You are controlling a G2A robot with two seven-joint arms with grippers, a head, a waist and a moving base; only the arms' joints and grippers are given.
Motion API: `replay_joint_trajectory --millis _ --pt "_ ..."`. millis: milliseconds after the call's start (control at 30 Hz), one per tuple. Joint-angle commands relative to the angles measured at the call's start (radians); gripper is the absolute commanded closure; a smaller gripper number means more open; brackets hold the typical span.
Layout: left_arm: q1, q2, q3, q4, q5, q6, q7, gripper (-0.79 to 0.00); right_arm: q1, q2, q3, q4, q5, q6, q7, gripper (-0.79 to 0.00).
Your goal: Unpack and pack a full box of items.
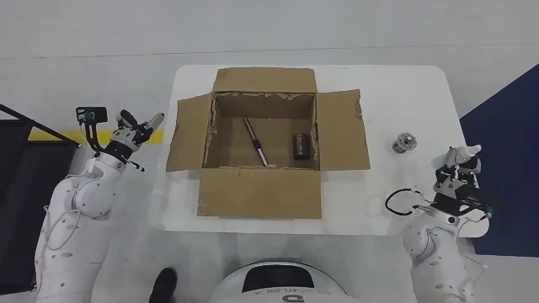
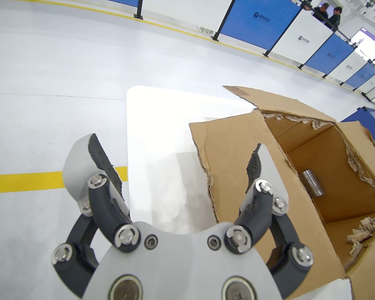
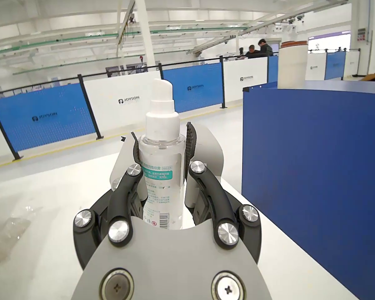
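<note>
Count on one counter (image 1: pixel 396 93): one open cardboard box (image 1: pixel 261 192). Inside it: one slim rod (image 1: pixel 255 141), one metal cylinder (image 1: pixel 301 146). Outside it: one small metal part (image 1: pixel 404 143), one clear pump bottle (image 3: pixel 162 157).

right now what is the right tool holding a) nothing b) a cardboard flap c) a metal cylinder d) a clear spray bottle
d: the right tool is shut on the clear spray bottle, while the metal cylinder lies inside the box.

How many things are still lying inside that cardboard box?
2. A thin rod lies slantwise mid-floor of the box; a short metal cylinder sits by its side wall. Something small could hide against the near wall.
</note>
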Motion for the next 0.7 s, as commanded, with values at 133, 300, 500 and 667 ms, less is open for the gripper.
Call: replay_joint_trajectory --millis 133,300,500,667 --pt "0.000 0.000 0.000 0.000 0.000 0.000 0.000 -0.785 0.012 0.008 0.001 0.005 -0.065 -0.053 0.072 0.000" --pt "0.000 0.000 0.000 0.000 0.000 0.000 0.000 -0.785 0.020 0.009 -0.025 -0.001 -0.121 -0.052 0.126 0.000" --pt "0.000 0.000 0.000 0.000 0.000 0.000 0.000 -0.785 0.035 0.006 -0.057 0.018 -0.167 -0.018 0.140 0.000" --pt "0.000 0.000 0.000 0.000 0.000 0.000 0.000 -0.785 0.042 0.004 -0.067 0.039 -0.161 -0.026 0.145 0.000"
